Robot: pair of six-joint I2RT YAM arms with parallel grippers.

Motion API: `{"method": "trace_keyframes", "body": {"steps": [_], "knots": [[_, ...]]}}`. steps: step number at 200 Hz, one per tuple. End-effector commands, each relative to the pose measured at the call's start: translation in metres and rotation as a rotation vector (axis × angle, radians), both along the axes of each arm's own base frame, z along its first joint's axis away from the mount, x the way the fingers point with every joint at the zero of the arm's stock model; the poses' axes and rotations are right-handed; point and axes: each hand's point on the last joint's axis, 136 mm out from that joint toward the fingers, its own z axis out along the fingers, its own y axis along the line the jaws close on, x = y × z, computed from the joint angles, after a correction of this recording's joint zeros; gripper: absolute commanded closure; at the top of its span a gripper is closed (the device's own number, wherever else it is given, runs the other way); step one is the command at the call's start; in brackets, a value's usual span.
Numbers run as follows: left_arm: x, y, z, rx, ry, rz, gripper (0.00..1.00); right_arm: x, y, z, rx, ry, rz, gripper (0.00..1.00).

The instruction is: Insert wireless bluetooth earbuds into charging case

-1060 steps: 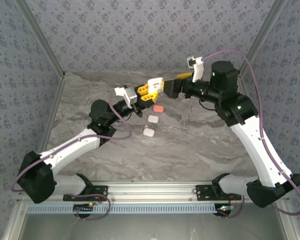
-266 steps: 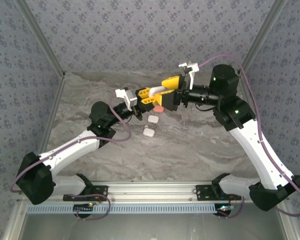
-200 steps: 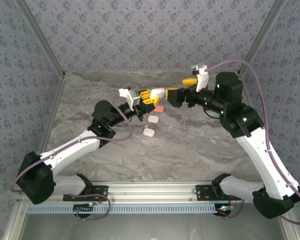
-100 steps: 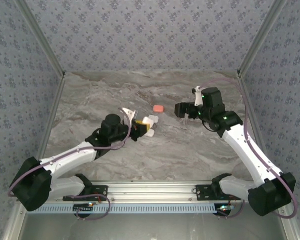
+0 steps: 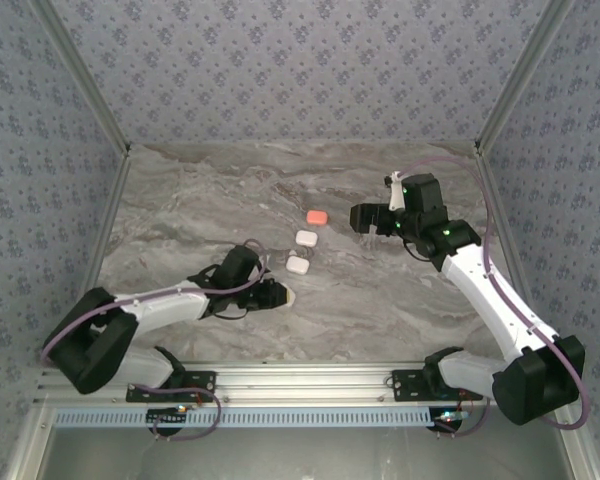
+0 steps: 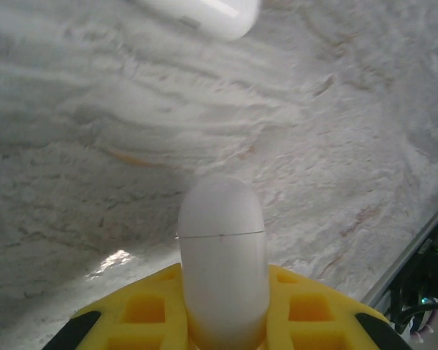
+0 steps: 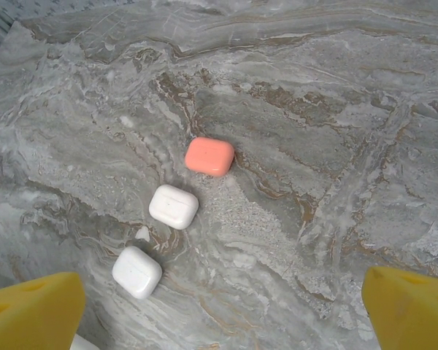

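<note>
My left gripper (image 5: 280, 295) lies low on the table, shut on a closed white charging case (image 6: 221, 255) that stands up between its yellow fingers (image 6: 142, 306). On the marble sit an orange case (image 5: 317, 216) (image 7: 209, 156) and two white cases (image 5: 306, 238) (image 5: 298, 265), all closed. The nearer white case (image 6: 197, 11) lies just ahead of the left gripper. My right gripper (image 5: 365, 216) (image 7: 223, 313) hovers to the right of the row, open, with nothing between its yellow fingertips (image 7: 33, 310). The earbuds are out of view.
The marble tabletop (image 5: 400, 300) is walled by patterned panels at the back and sides. An aluminium rail (image 5: 300, 380) runs along the near edge. Bare marble lies to the right of the cases and under the right gripper.
Both grippers met at a white case held in the air. The right one let go and drew back to the right. The left arm came down to the table with the case.
</note>
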Motion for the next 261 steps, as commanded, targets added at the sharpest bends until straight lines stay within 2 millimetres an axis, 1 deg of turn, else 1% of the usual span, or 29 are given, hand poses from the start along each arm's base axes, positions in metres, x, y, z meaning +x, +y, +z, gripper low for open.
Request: {"method": "trace_keyframes", "body": {"steps": [1, 27, 43, 53, 65, 74, 92, 115, 136, 155, 171, 182, 192, 194, 202, 206, 210, 217, 221, 222, 228, 236, 245, 250, 261], "knots": [[0.005, -0.015, 0.008, -0.051, 0.039, 0.0, 1.0, 0.002, -0.004, 0.012, 0.001, -0.024, -0.005, 0.0], [0.006, -0.016, 0.004, -0.037, 0.056, 0.0, 0.99, 0.0, -0.009, 0.015, -0.017, -0.028, -0.014, 0.0], [0.007, -0.012, 0.0, -0.012, 0.063, 0.013, 0.94, 0.0, -0.011, 0.016, -0.017, -0.032, -0.019, 0.0], [0.007, -0.009, -0.004, 0.013, 0.069, 0.025, 0.86, 0.0, -0.012, 0.016, -0.016, -0.033, -0.021, 0.0], [0.008, -0.004, -0.006, 0.041, 0.071, 0.041, 0.72, 0.0, -0.012, 0.018, -0.014, -0.036, -0.021, 0.0], [0.008, 0.0, -0.008, 0.061, 0.07, 0.049, 0.64, 0.0, -0.013, 0.019, -0.014, -0.037, -0.023, 0.0], [0.01, 0.004, -0.008, 0.081, 0.059, 0.066, 0.56, 0.0, -0.015, 0.02, -0.019, -0.039, -0.026, 0.0], [0.013, 0.011, -0.003, 0.104, 0.031, 0.088, 0.4, -0.001, -0.019, 0.024, -0.031, -0.05, -0.033, 0.0], [0.021, 0.023, 0.007, 0.136, -0.02, 0.129, 0.33, -0.004, -0.027, 0.025, -0.055, -0.053, -0.041, 0.0], [0.035, 0.041, 0.024, 0.172, -0.119, 0.198, 0.26, -0.007, -0.039, 0.021, -0.087, -0.049, -0.066, 0.0], [0.052, 0.064, 0.047, 0.198, -0.236, 0.28, 0.19, -0.008, -0.056, 0.016, -0.116, -0.056, -0.118, 0.0], [0.066, 0.083, 0.065, 0.226, -0.333, 0.35, 0.15, -0.008, -0.072, 0.013, -0.14, -0.078, -0.171, 0.0], [0.079, 0.106, 0.083, 0.27, -0.43, 0.426, 0.11, -0.008, -0.09, 0.009, -0.163, -0.101, -0.243, 0.0], [0.081, 0.11, 0.087, 0.28, -0.451, 0.435, 0.11, -0.008, -0.093, 0.011, -0.161, -0.113, -0.254, 0.0], [0.091, 0.128, 0.103, 0.329, -0.537, 0.493, 0.09, -0.008, -0.105, 0.006, -0.164, -0.132, -0.304, 0.0], [0.095, 0.138, 0.111, 0.355, -0.58, 0.523, 0.08, -0.007, -0.112, 0.008, -0.163, -0.154, -0.33, 0.0], [0.1, 0.147, 0.12, 0.382, -0.627, 0.55, 0.08, -0.007, -0.118, 0.005, -0.165, -0.162, -0.35, 0.0], [0.106, 0.159, 0.134, 0.42, -0.704, 0.582, 0.08, -0.006, -0.13, 0.005, -0.171, -0.196, -0.386, 0.0], [0.11, 0.165, 0.14, 0.446, -0.746, 0.593, 0.07, -0.006, -0.136, 0.0, -0.185, -0.21, -0.396, 0.0], [0.11, 0.167, 0.142, 0.452, -0.757, 0.596, 0.07, -0.005, -0.137, 0.002, -0.186, -0.222, -0.399, 0.0], [0.115, 0.176, 0.152, 0.488, -0.816, 0.62, 0.07, -0.003, -0.142, -0.001, -0.194, -0.254, -0.397, 0.0], [0.121, 0.185, 0.162, 0.532, -0.891, 0.646, 0.07, -0.003, -0.149, -0.011, -0.223, -0.282, -0.395, 0.0], [0.127, 0.195, 0.168, 0.585, -0.947, 0.664, 0.06, -0.003, -0.158, -0.022, -0.231, -0.296, -0.427, 0.0], [0.131, 0.197, 0.17, 0.603, -0.972, 0.652, 0.06, -0.002, -0.163, -0.028, -0.231, -0.297, -0.445, 0.0], [0.139, 0.202, 0.167, 0.636, -0.992, 0.614, 0.06, -0.001, -0.174, -0.044, -0.232, -0.288, -0.487, 0.0]]}}
